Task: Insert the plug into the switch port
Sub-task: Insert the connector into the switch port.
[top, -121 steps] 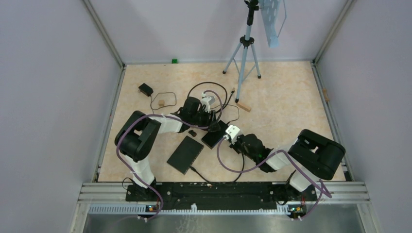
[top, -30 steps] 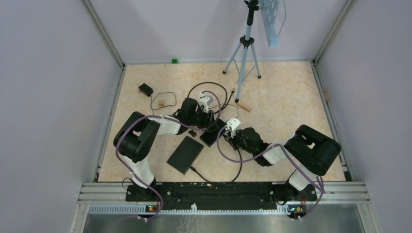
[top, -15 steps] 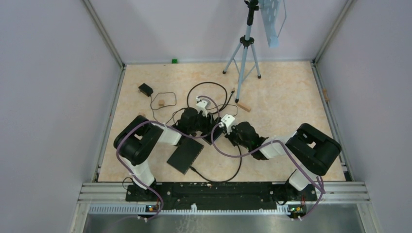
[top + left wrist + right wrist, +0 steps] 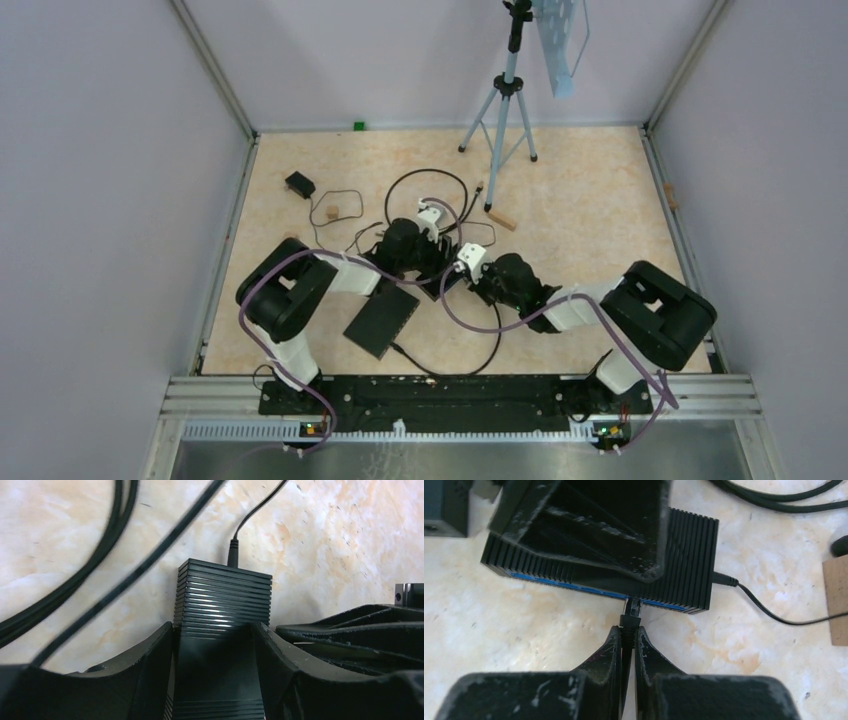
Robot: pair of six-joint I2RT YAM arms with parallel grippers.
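Pinching tool: the right tool [image 4: 626, 632] is clenched on the plug [image 4: 631, 611], whose thin cable runs back between the fingers [image 4: 606, 650].
Plug: its front end meets the blue port face of the switch [image 4: 689, 555]; I cannot tell whether it is fully seated.
Switch: a black ribbed box lying flat on the table [image 4: 524, 630], between the two arms.
Left tool: the left tool [image 4: 215, 630] straddles the switch from above, a finger [image 4: 150, 650] close against each side; I cannot tell whether it clamps or sits loose.
Power cord: a cord [image 4: 764, 607] enters the switch's short end and trails over the table.
Nearby: a wooden block [image 4: 836, 600] lies beside that cord; a second flat black box [image 4: 381, 318] lies nearer the arm bases.
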